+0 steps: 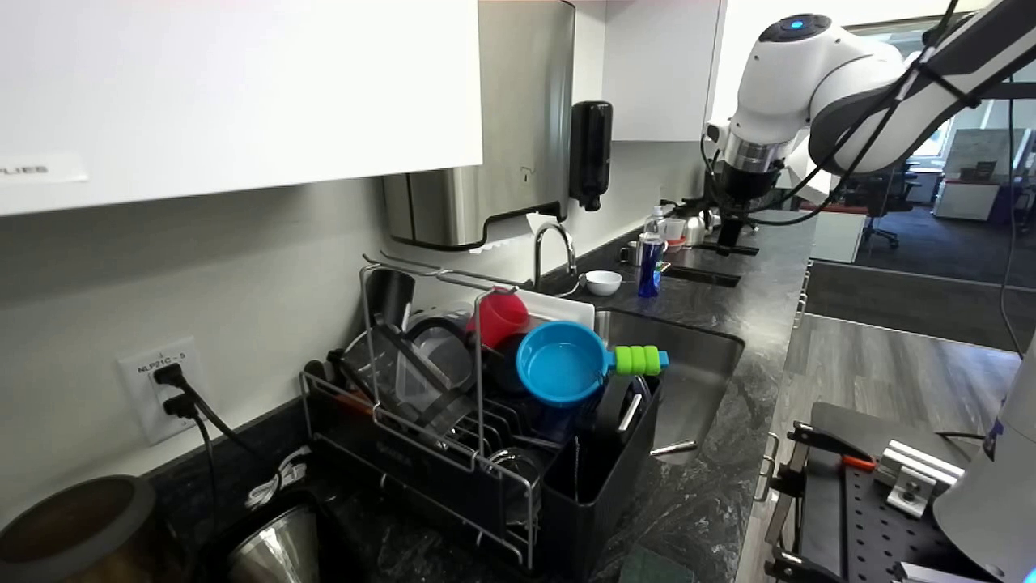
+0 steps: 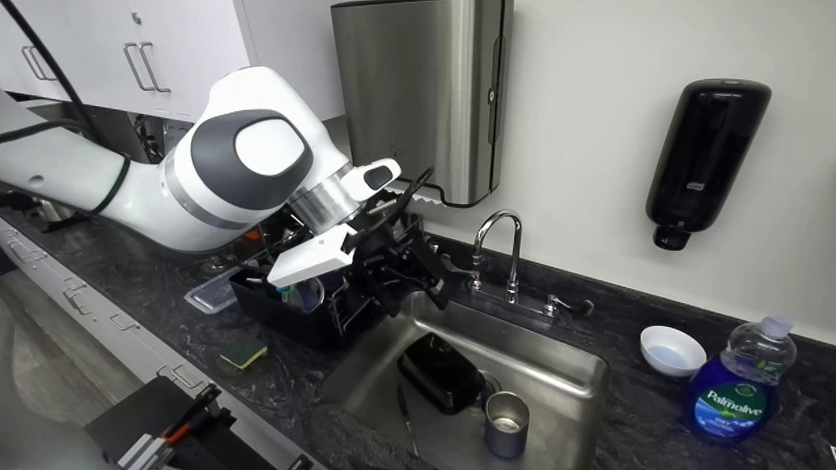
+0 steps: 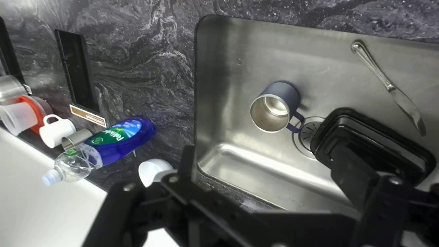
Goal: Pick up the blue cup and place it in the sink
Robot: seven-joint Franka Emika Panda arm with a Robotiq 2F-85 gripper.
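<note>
A dark blue-grey metal cup [image 3: 286, 94] stands upright on the floor of the steel sink [image 3: 236, 58] in the wrist view, its blue handle toward the drain. The cup also shows in an exterior view [image 2: 506, 431] inside the sink [image 2: 555, 365]. A lighter blue pan-shaped cup [image 1: 562, 364] with a green handle lies on the dish rack in an exterior view. My gripper [image 3: 272, 166] is open, its fingers wide apart with nothing between them. In an exterior view the gripper [image 2: 416, 300] hangs above the sink side, apart from the dark blue cup.
A black lidded dish [image 2: 441, 372] and a knife [image 3: 375, 72] lie in the sink. A loaded dish rack [image 1: 486, 453] stands beside it. The faucet [image 2: 513, 261], a white bowl [image 2: 673, 352] and a soap bottle [image 2: 731, 398] stand along the wall. A towel dispenser [image 2: 418, 98] hangs above.
</note>
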